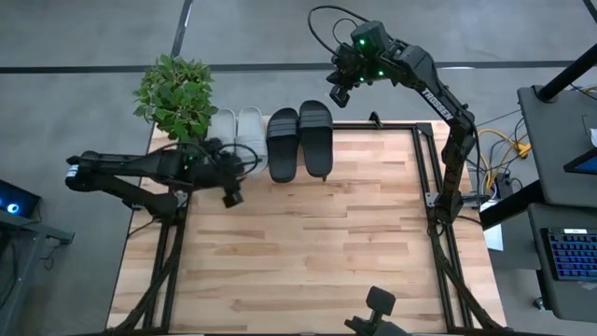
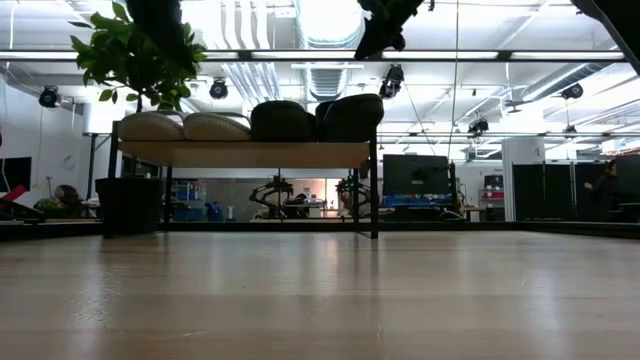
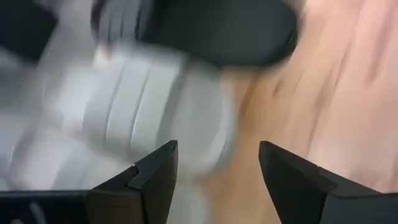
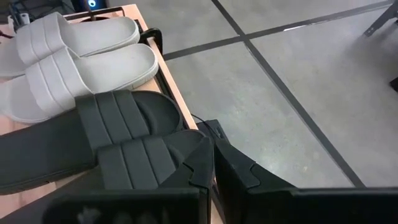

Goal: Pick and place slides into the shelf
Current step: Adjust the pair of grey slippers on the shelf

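Observation:
Four slides sit side by side on the shelf [image 2: 245, 153] at the table's far edge, soles on its board. The two light grey slides [image 1: 237, 127] [image 4: 68, 56] are on the left and the two black slides [image 1: 300, 140] [image 4: 106, 140] on the right. My left gripper [image 1: 232, 195] [image 3: 217, 177] hangs open, high above the table, just on the near side of the grey pair, touching nothing. My right gripper [image 1: 339, 92] [image 4: 214, 167] is shut and empty, raised above and beyond the right-hand black slide; in the low view it shows at the top, right gripper [image 2: 378, 28].
A potted plant [image 1: 177, 93] [image 2: 135, 60] stands at the shelf's left end. The wide wooden tabletop [image 1: 308, 252] stretches on the near side of the shelf. A small black mount [image 1: 378, 303] sits at the table's near edge. A desk with a keyboard [image 1: 571, 252] stands off the right side.

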Available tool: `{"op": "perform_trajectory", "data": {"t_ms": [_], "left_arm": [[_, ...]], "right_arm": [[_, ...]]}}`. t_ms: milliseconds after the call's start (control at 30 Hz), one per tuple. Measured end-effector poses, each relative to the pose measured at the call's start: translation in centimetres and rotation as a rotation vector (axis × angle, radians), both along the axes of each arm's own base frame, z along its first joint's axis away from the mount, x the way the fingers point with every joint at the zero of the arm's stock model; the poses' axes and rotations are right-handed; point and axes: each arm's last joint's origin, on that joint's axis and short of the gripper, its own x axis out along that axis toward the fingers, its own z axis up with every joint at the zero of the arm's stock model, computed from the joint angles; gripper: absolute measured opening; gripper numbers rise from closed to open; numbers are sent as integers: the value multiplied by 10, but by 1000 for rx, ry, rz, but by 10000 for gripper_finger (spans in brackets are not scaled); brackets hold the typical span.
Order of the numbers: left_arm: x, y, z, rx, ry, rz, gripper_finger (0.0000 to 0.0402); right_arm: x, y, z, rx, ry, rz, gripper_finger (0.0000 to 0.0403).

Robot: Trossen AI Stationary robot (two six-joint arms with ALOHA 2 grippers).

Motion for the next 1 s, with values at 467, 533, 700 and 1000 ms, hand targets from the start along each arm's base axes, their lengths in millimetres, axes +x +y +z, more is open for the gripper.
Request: {"op": "perform_trajectory", "data": {"t_ms": [467,533,700,1000], "left_arm": [[48,-6,-15,35,-22,-131,209],[52,-6,-19,34,-4,-130,209],[53,-6,-36,39,132,-62,209],[55,-4,-50,117,228,43,209]], "right_arm": [[-4,3,-6,24,86,29,9],[-5,3,-7,25,87,29,9],[-5,3,-7,25,88,29,9],[-5,3,-7,24,88,30,9]]}}
